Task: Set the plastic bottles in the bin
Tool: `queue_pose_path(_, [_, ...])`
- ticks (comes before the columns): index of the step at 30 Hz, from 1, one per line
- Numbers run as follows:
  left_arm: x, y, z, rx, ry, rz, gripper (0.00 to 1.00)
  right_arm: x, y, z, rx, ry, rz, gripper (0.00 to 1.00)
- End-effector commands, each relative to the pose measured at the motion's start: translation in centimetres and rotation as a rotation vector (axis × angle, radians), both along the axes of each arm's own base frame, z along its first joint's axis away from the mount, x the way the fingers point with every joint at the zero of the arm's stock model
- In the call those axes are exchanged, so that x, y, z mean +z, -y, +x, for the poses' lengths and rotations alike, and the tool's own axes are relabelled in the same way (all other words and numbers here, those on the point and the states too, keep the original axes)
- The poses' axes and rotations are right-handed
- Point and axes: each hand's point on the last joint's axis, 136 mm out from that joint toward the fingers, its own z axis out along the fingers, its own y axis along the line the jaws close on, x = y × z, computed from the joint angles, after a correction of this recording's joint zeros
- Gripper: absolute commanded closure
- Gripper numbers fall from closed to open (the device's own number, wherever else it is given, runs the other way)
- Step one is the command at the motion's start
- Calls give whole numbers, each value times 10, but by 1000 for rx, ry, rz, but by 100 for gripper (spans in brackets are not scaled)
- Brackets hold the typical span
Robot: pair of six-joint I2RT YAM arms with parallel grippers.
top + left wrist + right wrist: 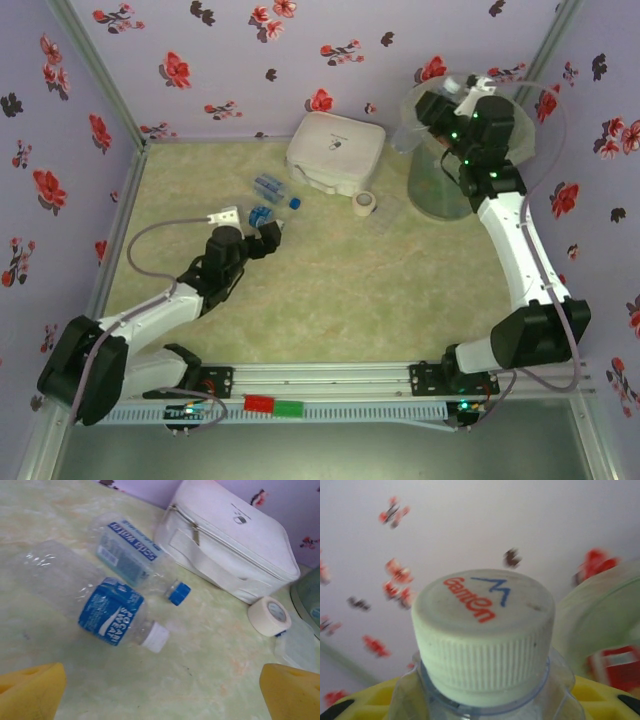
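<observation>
Clenching a bottle in right jaws above the bin at desk's far right corner, left jaws released; best centring before dropping.

Cropped, masked, blurred
Cut at the neck by the lower edge — white-capped bottle, wall flowers behind it blurred; partly behind the right arm — bin; clipped at the bottom corners, left gripper fingertips.

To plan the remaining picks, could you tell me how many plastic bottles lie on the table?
2: a Pocari Sweat bottle, white-capped, and a blue-capped soda water bottle beside it, near the white zipped case. More may be hidden.
</observation>
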Motion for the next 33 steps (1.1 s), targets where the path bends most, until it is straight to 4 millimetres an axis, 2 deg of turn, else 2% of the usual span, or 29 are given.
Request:
queue_pose_path(1, [18, -14, 2, 80, 56, -68, 0, 15, 56, 1, -247, 47, -91, 56])
queue_pose_path(5, [16, -16, 0, 86, 49, -77, 0, 27, 98, 2, -417, 100, -113, 56])
queue_pose_path(8, [16, -16, 0, 90, 49, -90, 0, 28, 120, 6, -503, 117, -108, 56])
queue_pose_path(13, [19, -13, 2, 87, 51, -110, 0, 27, 140, 21, -578, 146, -74, 56])
queue_pose_path(17, [19, -14, 0, 86, 48, -114, 0, 11, 130, 48, -504, 89, -35, 56])
queue_pose_path(23, [18, -18, -4, 93, 43, -107, 0, -19, 110, 77, -386, -8, 45, 53])
queue_pose_path(29, [17, -20, -4, 100, 43, -105, 0, -45, 106, 89, -366, -81, 67, 48])
queue_pose_path(33, [18, -19, -4, 100, 44, -104, 0, -55, 112, 91, -379, -118, 76, 36])
